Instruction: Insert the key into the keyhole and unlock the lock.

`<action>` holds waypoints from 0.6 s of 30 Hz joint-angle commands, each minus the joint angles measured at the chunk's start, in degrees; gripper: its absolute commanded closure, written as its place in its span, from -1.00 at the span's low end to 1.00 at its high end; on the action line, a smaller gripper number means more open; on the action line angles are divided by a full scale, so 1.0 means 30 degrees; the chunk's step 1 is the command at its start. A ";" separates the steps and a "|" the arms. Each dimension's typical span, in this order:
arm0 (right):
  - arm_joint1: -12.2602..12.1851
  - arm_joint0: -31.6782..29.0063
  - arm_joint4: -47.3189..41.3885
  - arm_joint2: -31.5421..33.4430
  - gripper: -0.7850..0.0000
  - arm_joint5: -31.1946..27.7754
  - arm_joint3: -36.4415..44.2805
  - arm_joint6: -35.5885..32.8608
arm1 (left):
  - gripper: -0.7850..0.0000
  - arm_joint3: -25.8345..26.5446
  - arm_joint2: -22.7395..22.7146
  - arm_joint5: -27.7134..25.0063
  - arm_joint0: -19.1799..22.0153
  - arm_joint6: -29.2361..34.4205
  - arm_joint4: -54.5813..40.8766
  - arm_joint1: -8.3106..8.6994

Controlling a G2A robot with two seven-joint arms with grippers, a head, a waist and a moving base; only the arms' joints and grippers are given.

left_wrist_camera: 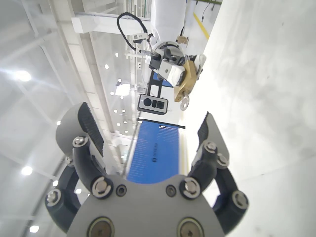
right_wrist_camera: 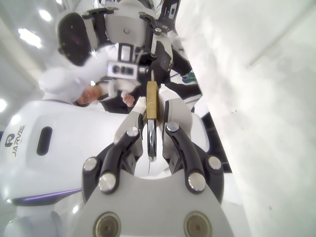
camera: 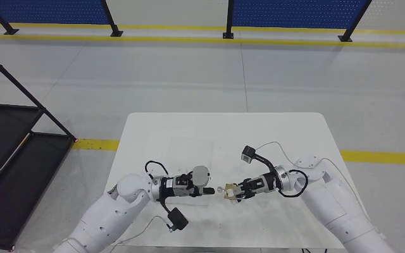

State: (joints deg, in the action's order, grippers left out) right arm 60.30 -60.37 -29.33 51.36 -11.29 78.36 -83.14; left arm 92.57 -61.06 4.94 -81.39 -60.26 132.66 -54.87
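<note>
Both arms (camera: 166,187) level, facing: right fingers (right_wrist_camera: 175,110) clamp the padlock (right_wrist_camera: 151,99), key (left_wrist_camera: 184,103) inserted; left fingers (left_wrist_camera: 85,122) spread wide, empty.

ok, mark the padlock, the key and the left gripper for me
padlock (left_wrist_camera: 186,81), left wrist view, on its brass body.
key (left_wrist_camera: 184,103), left wrist view, on the round silver head sticking out of the lock.
left gripper (left_wrist_camera: 146,113), left wrist view, midway between its open fingertips.
</note>
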 commanded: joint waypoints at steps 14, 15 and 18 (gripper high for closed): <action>0.0090 0.0054 -0.0849 -0.0169 1.00 0.0433 -0.0667 -0.0515 | -1.00 -0.1081 -0.0729 -0.6044 0.0423 -0.1136 -0.4375 0.0152; 0.0090 0.0054 -0.0849 -0.0169 1.00 0.0433 -0.0667 -0.0515 | -1.00 -0.1081 -0.0729 -0.6044 0.0423 -0.1136 -0.4375 0.0152; 0.0090 0.0054 -0.0849 -0.0169 1.00 0.0433 -0.0667 -0.0515 | -1.00 -0.1081 -0.0729 -0.6044 0.0423 -0.1136 -0.4375 0.0152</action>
State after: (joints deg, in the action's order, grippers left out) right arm 60.57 -60.21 -31.88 50.85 -10.00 76.36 -84.68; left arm 89.33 -63.25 -13.20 -80.12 -63.66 119.53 -54.41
